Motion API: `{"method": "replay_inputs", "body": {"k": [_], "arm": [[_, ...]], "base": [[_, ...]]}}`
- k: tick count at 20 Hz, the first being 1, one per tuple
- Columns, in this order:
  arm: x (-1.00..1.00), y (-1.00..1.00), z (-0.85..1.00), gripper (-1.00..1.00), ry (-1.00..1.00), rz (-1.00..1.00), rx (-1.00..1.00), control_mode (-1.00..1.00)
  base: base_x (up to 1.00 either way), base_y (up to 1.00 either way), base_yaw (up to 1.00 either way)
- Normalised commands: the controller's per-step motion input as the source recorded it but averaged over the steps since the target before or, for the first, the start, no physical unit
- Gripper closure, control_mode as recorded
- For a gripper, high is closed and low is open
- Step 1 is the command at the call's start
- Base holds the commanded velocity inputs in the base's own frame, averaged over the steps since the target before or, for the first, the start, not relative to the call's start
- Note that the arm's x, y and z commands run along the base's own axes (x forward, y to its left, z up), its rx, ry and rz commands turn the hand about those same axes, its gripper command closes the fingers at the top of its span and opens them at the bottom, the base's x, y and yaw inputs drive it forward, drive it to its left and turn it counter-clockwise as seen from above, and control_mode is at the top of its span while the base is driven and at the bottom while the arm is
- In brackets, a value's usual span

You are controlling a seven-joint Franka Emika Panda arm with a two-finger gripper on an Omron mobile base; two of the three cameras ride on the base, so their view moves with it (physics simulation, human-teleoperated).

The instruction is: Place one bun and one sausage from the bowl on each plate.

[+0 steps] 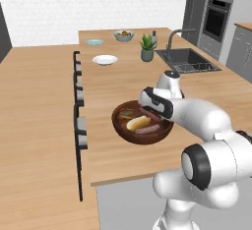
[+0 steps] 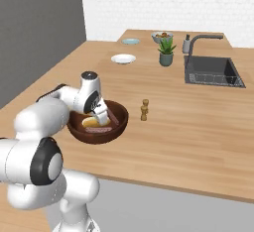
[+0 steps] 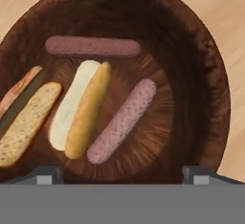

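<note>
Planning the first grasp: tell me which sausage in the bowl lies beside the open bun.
The paler sausage, slanted in the bowl's middle, right beside the bun. The darker sausage lies apart, along the far wall.

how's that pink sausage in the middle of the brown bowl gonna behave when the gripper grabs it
The sausage is a smooth round cylinder, so it will probably roll or squirt sideways if pinched off-centre. It lies on the curved floor of the bowl, so a nudge may slide it toward the bun beside it. It looks fairly stiff and light.

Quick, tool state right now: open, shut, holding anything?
Tool: open, holding nothing, poised over the bowl.
</note>
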Motion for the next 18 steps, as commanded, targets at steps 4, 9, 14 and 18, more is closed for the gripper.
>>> {"method": "replay_inputs", "body": {"k": [4,9,14,18], "arm": [[0.47,0.03,-0.35,-1.0,0.0,-0.08,0.0,-1.0],[0.38,0.02,-0.29,-1.0,0.02,0.0,0.0,-1.0],[0.35,0.01,-0.36,-1.0,0.01,0.0,0.0,-1.0],[0.43,0.03,-0.35,-1.0,0.03,0.0,0.0,-1.0]], "base": [[0.0,0.0,0.0],[0.0,0.0,0.0],[0.0,0.0,0.0],[0.0,0.0,0.0]]}}
